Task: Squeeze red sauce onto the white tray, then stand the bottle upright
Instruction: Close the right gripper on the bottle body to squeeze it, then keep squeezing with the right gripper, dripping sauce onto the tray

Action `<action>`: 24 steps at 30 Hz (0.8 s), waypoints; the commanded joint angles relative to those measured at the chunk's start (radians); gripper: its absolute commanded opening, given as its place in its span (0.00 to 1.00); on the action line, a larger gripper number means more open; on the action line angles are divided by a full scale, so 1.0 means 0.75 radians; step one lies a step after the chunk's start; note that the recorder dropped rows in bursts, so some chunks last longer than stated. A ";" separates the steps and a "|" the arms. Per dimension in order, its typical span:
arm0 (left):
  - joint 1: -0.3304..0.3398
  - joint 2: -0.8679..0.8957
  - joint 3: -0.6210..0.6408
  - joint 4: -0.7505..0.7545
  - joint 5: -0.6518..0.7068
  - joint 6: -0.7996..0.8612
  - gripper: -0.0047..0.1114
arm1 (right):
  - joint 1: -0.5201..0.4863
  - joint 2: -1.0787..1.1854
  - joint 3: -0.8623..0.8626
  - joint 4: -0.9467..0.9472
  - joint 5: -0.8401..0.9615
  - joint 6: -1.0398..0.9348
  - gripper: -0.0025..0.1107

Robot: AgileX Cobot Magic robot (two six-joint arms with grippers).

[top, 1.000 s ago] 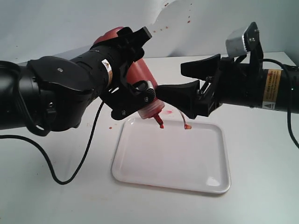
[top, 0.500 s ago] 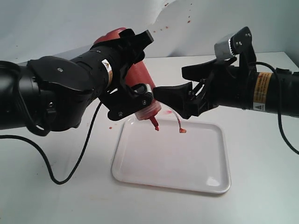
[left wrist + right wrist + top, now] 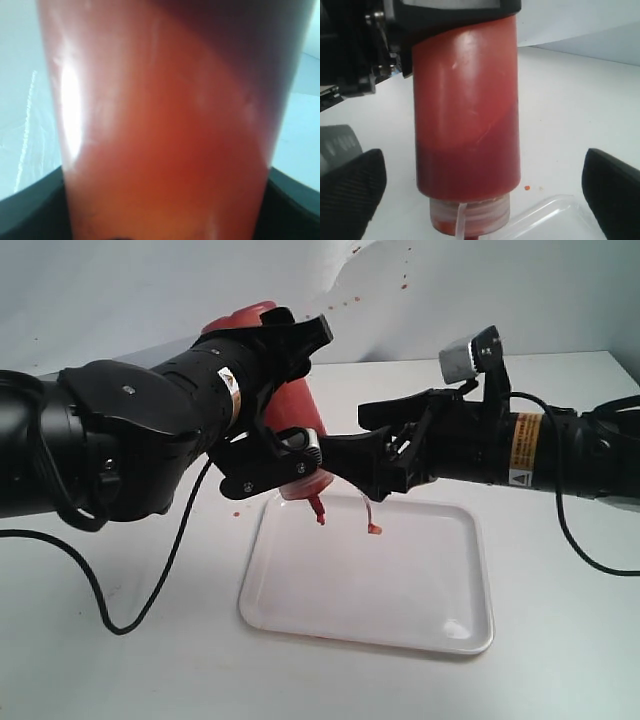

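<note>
My left gripper (image 3: 308, 392) is shut on the bottle (image 3: 292, 405) and holds it upside down, nozzle (image 3: 318, 508) pointing down over the far-left corner of the white tray (image 3: 400, 590). The tip cap (image 3: 373, 528) dangles beside the nozzle. Red sauce (image 3: 467, 167) has pooled at the cap end inside the bottle (image 3: 467, 115). My right gripper (image 3: 346, 433) is open, and its fingers (image 3: 350, 192) flank the bottle's lower part without touching it. The bottle (image 3: 165, 125) fills the left wrist view between the dark fingers (image 3: 25, 222). The tray shows plain white.
A black cable (image 3: 150, 590) loops over the table at the left. Small red specks mark the table (image 3: 235, 512) near the tray's corner and the backdrop (image 3: 405, 280). The tray's clear-looking rim corner (image 3: 555, 215) lies just beyond the cap.
My right gripper has moved left, so its open fingers now flank the bottle. The bottle has shifted slightly left, with the nozzle and dangling cap following.
</note>
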 commanded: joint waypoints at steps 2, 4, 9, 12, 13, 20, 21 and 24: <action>-0.007 -0.012 -0.018 0.015 -0.081 0.017 0.04 | 0.004 0.090 -0.113 -0.088 -0.054 0.010 0.88; -0.007 -0.012 -0.018 0.015 -0.108 0.030 0.04 | 0.004 0.136 -0.160 -0.104 -0.098 0.031 0.88; -0.007 -0.012 -0.018 0.015 -0.119 0.083 0.04 | 0.018 0.194 -0.198 -0.093 -0.070 -0.041 0.88; -0.007 -0.012 -0.018 0.015 -0.149 0.091 0.04 | 0.089 0.204 -0.198 -0.051 -0.050 -0.111 0.88; -0.007 -0.012 -0.018 0.015 -0.149 0.091 0.04 | 0.109 0.204 -0.198 -0.025 -0.029 -0.143 0.87; -0.007 -0.012 -0.018 0.015 -0.149 0.091 0.04 | 0.160 0.204 -0.198 0.140 0.007 -0.222 0.45; -0.007 -0.012 -0.018 0.015 -0.149 0.091 0.04 | 0.160 0.204 -0.198 0.140 0.007 -0.222 0.35; -0.007 -0.012 -0.018 0.015 -0.149 0.091 0.04 | 0.160 0.204 -0.198 0.140 0.011 -0.234 0.08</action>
